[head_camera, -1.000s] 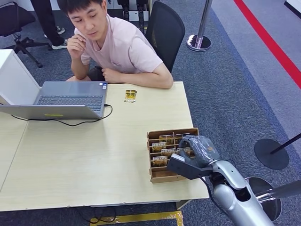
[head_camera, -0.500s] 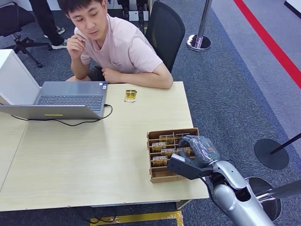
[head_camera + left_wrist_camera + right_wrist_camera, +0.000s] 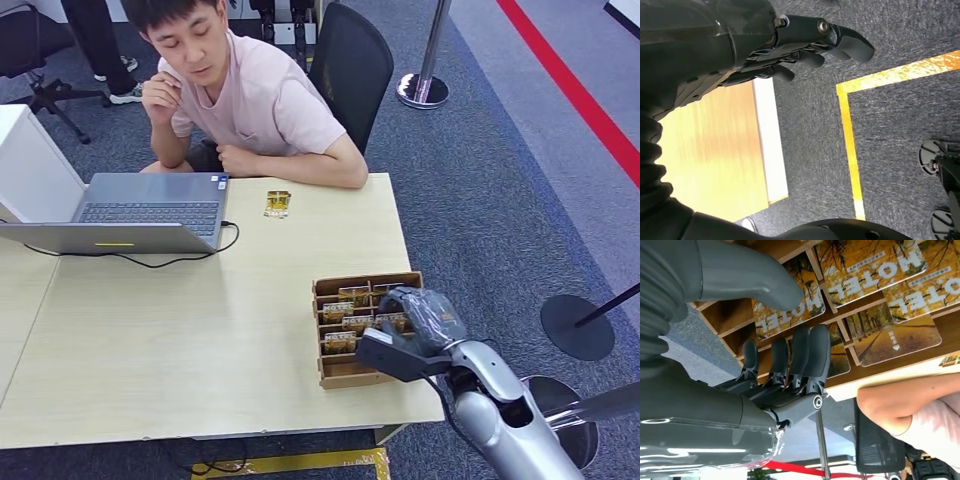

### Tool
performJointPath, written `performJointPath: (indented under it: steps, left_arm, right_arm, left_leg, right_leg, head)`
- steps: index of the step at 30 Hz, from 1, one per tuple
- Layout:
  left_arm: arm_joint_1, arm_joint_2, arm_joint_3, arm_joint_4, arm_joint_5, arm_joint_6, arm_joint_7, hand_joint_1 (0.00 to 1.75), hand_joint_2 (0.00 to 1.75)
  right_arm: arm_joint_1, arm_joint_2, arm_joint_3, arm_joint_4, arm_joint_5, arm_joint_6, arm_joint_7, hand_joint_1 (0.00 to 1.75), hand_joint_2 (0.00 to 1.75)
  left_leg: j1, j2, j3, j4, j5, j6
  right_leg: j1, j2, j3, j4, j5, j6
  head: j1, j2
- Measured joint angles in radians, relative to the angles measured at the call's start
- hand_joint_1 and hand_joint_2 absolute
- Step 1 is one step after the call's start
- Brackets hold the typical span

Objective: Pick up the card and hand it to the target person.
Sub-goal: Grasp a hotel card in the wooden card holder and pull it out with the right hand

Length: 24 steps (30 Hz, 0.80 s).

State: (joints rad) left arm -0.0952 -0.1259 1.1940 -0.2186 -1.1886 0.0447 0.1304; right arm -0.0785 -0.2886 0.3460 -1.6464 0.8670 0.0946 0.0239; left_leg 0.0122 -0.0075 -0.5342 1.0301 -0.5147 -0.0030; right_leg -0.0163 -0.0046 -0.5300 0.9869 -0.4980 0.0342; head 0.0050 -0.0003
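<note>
A brown cardboard box [image 3: 341, 377] with slots holding several yellow hotel cards [image 3: 339, 341] stands at the table's near right corner. My right hand [image 3: 411, 330] is over the box's right side. In the right wrist view its thumb [image 3: 764, 282] lies on the face of one card [image 3: 810, 307] and its fingers [image 3: 810, 355] curl against that card's other edge; the card stands in its slot. The person [image 3: 256, 100] sits at the table's far side, one forearm on the edge, the other hand raised near his chin. My left hand [image 3: 802, 45] hangs beside the table [image 3: 715, 150], fingers stretched and holding nothing.
Another yellow card [image 3: 277, 203] lies on the table near the person's forearm. An open laptop [image 3: 143, 215] with a black cable sits far left. A black chair [image 3: 351, 65] stands behind the person. Stanchion bases [image 3: 577, 326] stand on the carpet to the right.
</note>
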Motion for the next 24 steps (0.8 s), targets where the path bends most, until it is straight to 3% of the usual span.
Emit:
performJointPath:
  steps: [11, 13, 17, 24]
  left_arm:
    - [0.000, 0.000, 0.000, 0.000, 0.003, 0.000, -0.007, 0.00, 1.75]
    - [0.000, 0.000, 0.001, 0.000, 0.003, 0.000, -0.008, 0.00, 1.75]
    - [0.000, 0.000, 0.001, 0.000, 0.003, -0.001, -0.013, 0.00, 1.75]
    - [0.000, 0.000, 0.000, 0.000, 0.001, -0.009, -0.025, 0.00, 1.75]
  right_arm:
    - [0.000, -0.003, 0.017, 0.004, 0.000, 0.000, 0.000, 1.03, 1.75]
    - [0.000, -0.003, 0.019, 0.004, 0.000, 0.000, 0.000, 1.08, 1.75]
    - [0.000, -0.003, 0.019, 0.004, 0.000, 0.000, 0.000, 1.45, 1.75]
    - [0.000, -0.003, 0.020, 0.004, 0.001, 0.000, 0.003, 1.47, 1.75]
  left_leg:
    - [0.000, 0.000, 0.000, 0.000, 0.000, 0.000]
    - [0.000, 0.000, 0.000, 0.000, 0.000, 0.000]
    - [0.000, 0.000, 0.000, 0.000, 0.000, 0.000]
    - [0.000, 0.000, 0.000, 0.000, 0.000, 0.000]
  right_leg:
    - [0.000, 0.000, 0.000, 0.000, 0.000, 0.000]
    - [0.000, 0.000, 0.000, 0.000, 0.000, 0.000]
    - [0.000, 0.000, 0.000, 0.000, 0.000, 0.000]
    - [0.000, 0.000, 0.000, 0.000, 0.000, 0.000]
  head:
    - [0.000, 0.000]
    - [0.000, 0.000]
    - [0.000, 0.000]
    - [0.000, 0.000]
